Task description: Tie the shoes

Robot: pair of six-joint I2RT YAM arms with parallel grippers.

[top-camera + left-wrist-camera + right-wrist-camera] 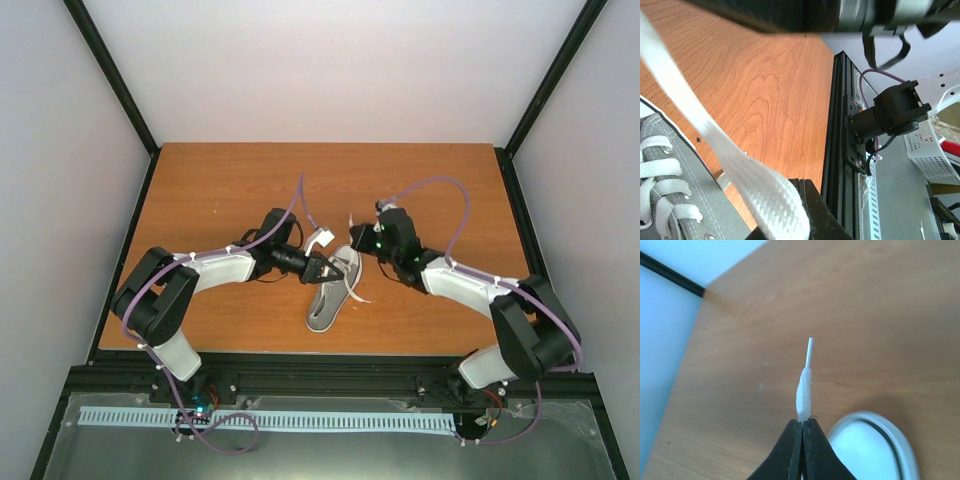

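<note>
One sneaker (330,296) beside left claw (322,268), lace tip (804,390) in right claw (802,422)

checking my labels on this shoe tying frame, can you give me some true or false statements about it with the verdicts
1. The right end effector is shut on a lace tip, with the aglet poking out past the fingertips. True.
2. Two sneakers sit on the table. False: only one grey sneaker is on the wooden table.
3. The left end effector grips a flat white lace. True.
4. Both end effectors sit at the table's far corners. False: both are right by the sneaker, near the table's middle.
</note>
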